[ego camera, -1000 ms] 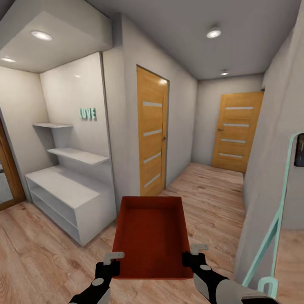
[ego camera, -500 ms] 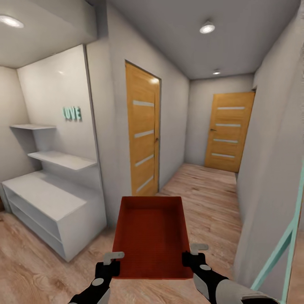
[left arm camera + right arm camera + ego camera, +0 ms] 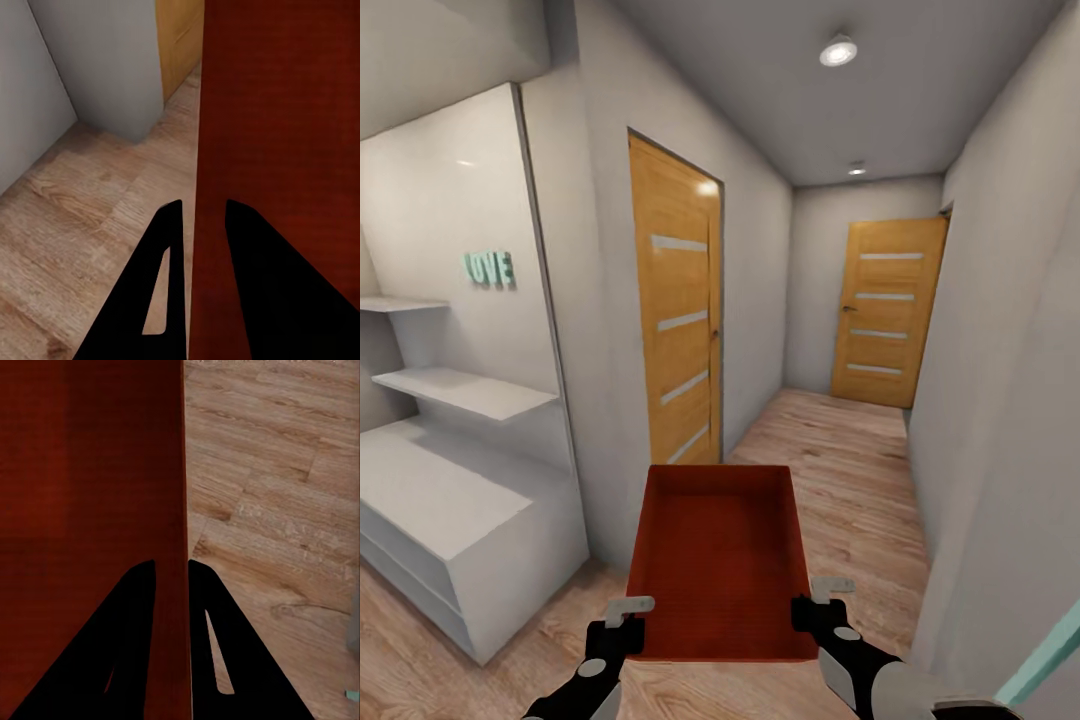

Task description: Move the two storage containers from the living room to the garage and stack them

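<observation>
Pinching container [image 3: 722,560] side walls w/ both arms' fingers [image 3: 628,606]; open plank floor [image 3: 840,470] ahead btwn walls.

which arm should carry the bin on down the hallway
Neither alone, probably: the left gripper pinches the storage container's left wall and the right gripper its right wall, near the corners closest to the robot. Both look evenly placed; keep both.

The white shelf unit [image 3: 450,500] is being cut off by the head view's left edge. The turquoise frame [image 3: 1050,650] (only a sliver) is being clipped at the lower right corner. The small wall letters [image 3: 489,268] can be read as "LOVE".
</observation>
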You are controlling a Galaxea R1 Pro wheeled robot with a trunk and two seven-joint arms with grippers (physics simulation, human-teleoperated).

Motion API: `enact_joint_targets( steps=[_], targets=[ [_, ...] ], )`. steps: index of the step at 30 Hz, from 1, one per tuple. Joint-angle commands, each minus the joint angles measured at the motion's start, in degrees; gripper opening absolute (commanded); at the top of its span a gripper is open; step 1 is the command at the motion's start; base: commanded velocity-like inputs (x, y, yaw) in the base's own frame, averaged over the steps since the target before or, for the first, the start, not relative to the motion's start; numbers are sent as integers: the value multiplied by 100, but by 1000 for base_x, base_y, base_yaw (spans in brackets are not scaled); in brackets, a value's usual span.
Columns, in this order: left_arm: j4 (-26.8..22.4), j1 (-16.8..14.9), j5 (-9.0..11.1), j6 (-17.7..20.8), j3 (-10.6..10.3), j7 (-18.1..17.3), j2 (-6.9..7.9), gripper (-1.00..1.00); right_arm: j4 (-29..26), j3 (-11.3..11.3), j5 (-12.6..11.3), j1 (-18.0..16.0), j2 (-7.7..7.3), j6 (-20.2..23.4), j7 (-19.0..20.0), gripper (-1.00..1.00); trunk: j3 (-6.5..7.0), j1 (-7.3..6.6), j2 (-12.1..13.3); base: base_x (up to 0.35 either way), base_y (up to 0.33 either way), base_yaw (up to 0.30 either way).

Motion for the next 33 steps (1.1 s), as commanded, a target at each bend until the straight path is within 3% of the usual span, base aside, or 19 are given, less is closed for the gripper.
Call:
enact_joint_targets(
  steps=[1, 24, 33],
  targets=[
    [-12, -9, -25, -282, 70, 59, 1, -100, 21, -139, -117, -5, -1, -33, -80, -100, -10, 5, -7, 322, 0, -2],
    [-12, -9, -25, -281, 70, 58, 1, -100, 22, -141, -117, -4, -1, -30, -80, -100, -10, 5, -7, 322, 0, -1],
    [-12, -9, -25, -281, 74, 58, 1, -100, 21, -142, -121, -3, -1, -25, -80, -100, -10, 5, -7, 322, 0, -232]
  ],
)
